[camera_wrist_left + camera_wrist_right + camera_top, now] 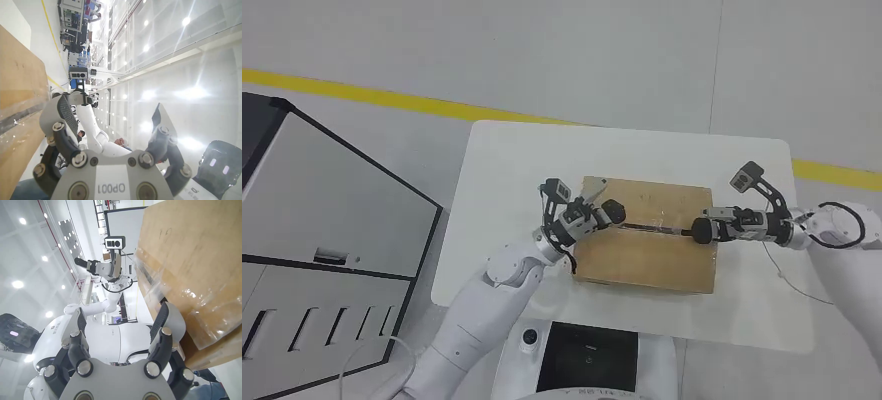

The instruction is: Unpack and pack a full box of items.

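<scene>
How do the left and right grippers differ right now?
The left gripper sits at the cardboard box's left end, the right gripper at its right end. The left forearm lies slantwise to the taped seam, the right forearm in line with it. Both grippers are open and empty.

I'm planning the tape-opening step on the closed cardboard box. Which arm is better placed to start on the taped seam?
Right, probably. The right gripper sits open at the end of the taped seam on the cardboard box; the left gripper is open too, slightly off the seam line.
</scene>
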`<action>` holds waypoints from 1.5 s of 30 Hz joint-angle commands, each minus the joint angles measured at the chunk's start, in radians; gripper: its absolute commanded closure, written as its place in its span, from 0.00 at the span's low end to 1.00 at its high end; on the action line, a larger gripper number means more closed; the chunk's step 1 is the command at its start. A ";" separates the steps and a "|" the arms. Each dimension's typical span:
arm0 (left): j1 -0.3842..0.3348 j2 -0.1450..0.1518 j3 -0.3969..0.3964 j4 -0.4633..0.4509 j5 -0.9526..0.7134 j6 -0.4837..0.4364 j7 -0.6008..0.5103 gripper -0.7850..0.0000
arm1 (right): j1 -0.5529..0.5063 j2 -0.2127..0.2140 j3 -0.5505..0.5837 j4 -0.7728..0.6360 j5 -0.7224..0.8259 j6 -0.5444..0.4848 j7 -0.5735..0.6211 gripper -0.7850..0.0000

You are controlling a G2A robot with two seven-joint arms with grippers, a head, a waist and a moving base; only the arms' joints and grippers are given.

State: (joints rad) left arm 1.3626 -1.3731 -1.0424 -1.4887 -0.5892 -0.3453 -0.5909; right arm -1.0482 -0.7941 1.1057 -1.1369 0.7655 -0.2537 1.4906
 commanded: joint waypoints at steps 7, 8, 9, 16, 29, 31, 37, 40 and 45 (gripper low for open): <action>0.020 0.012 -0.084 0.023 0.026 -0.035 0.062 0.00 | 0.022 -0.009 0.020 -0.048 0.025 -0.045 0.013 0.07; 0.029 0.016 -0.102 0.027 0.027 -0.038 0.068 0.00 | 0.019 -0.011 0.021 -0.070 0.030 -0.050 0.015 0.06; 0.039 0.019 -0.119 0.027 0.025 -0.039 0.072 0.00 | 0.016 -0.012 0.017 -0.091 0.027 -0.052 0.016 0.06; 0.102 0.036 -0.196 0.039 0.028 -0.032 0.073 0.00 | 0.038 -0.047 -0.084 -0.180 -0.046 -0.051 -0.047 0.09; 0.100 0.020 -0.105 0.042 0.014 -0.046 0.059 0.00 | 0.069 -0.043 -0.043 -0.067 -0.159 -0.044 -0.055 0.08; 0.089 0.018 -0.095 0.049 0.014 -0.040 0.053 0.00 | 0.051 -0.033 -0.011 -0.065 -0.162 -0.039 -0.048 0.04; 0.052 0.010 -0.059 0.099 0.018 -0.025 0.042 0.00 | -0.024 -0.004 0.084 -0.104 -0.159 -0.021 -0.046 0.00; 0.043 0.005 -0.035 0.114 0.021 -0.026 0.038 0.00 | -0.061 0.013 0.152 -0.140 -0.140 -0.011 -0.038 0.00; 0.039 0.001 -0.019 0.126 0.019 -0.033 0.036 0.00 | -0.112 0.026 0.244 -0.222 -0.050 -0.043 -0.038 0.00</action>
State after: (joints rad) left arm 1.4005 -1.3715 -1.0639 -1.3628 -0.5705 -0.3757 -0.5555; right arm -1.1513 -0.7678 1.3427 -1.3416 0.7001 -0.2917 1.4560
